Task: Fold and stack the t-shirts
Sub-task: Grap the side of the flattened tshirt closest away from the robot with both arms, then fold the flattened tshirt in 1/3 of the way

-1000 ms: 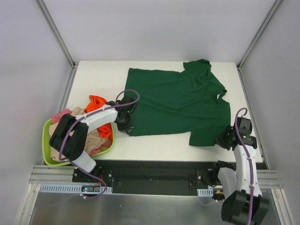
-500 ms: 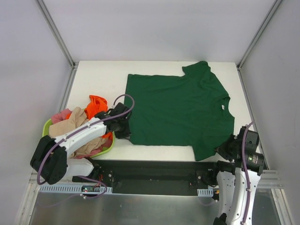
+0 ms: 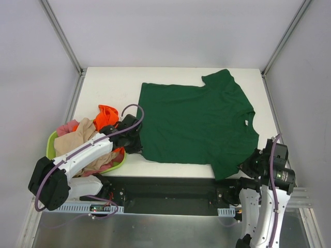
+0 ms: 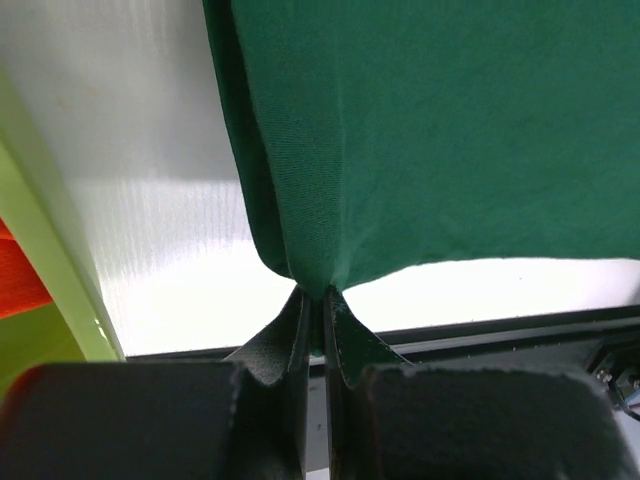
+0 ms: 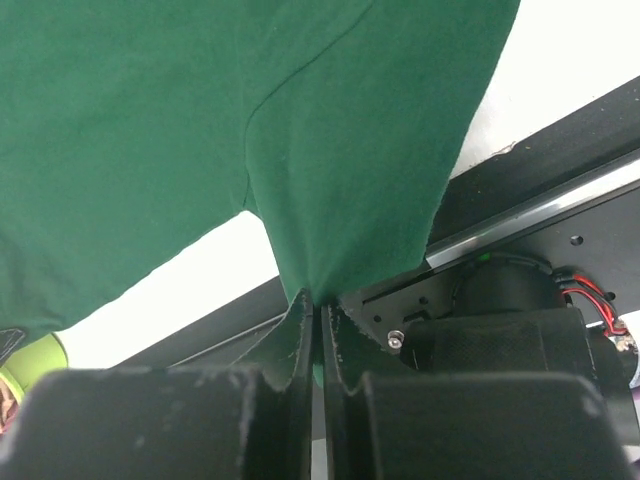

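A large dark green t-shirt [image 3: 199, 124] lies spread flat on the white table, neck to the right, with a small white label at the collar. My left gripper [image 3: 135, 146] is shut on its near-left hem corner [image 4: 318, 275]. My right gripper [image 3: 247, 168] is shut on the near-right sleeve [image 5: 340, 200], at the table's front edge. Both wrist views show green cloth pinched between closed jaws. More t-shirts, an orange one [image 3: 107, 116], a beige one [image 3: 77, 140] and a pink one [image 3: 66, 126], are heaped in the basket on the left.
A lime-green plastic basket [image 3: 50, 147] sits at the table's near-left corner, right beside my left arm. A black rail [image 3: 170, 188] runs along the front edge of the table [image 3: 108, 88]. Metal frame posts stand at the back corners.
Both grippers pulled the green shirt toward the near edge and spread it flatter. The right arm moved up and toward the front edge; the left arm drew back beside the basket.
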Robot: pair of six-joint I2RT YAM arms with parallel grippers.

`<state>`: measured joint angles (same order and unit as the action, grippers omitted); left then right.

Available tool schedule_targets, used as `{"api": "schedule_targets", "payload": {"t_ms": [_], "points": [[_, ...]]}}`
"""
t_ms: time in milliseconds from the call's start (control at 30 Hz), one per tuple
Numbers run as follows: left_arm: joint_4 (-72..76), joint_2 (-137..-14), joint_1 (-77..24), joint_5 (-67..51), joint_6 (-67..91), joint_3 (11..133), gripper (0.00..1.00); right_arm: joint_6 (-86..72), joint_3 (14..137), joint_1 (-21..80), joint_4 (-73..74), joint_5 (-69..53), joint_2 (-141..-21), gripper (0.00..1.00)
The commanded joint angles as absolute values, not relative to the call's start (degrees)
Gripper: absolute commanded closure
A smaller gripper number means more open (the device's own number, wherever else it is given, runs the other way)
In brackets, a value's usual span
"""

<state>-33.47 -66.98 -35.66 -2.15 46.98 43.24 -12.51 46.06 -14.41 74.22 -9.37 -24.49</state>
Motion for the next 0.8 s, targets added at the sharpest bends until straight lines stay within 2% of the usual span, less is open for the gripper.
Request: {"api": "schedule_targets", "payload": {"t_ms": [0,767], "points": [[-35.6,-69.6,-35.6,2.3,47.7,47.7,1.00,-13.2,47.5,-14.4,70.8,-11.3,-28.8,0.99],[-34.4,-83.5,-24.3,1.4,47.1,62.4,1.00,-18.1,58.1,-12.2,45.4,-11.1,-59.8,0.99]]}}
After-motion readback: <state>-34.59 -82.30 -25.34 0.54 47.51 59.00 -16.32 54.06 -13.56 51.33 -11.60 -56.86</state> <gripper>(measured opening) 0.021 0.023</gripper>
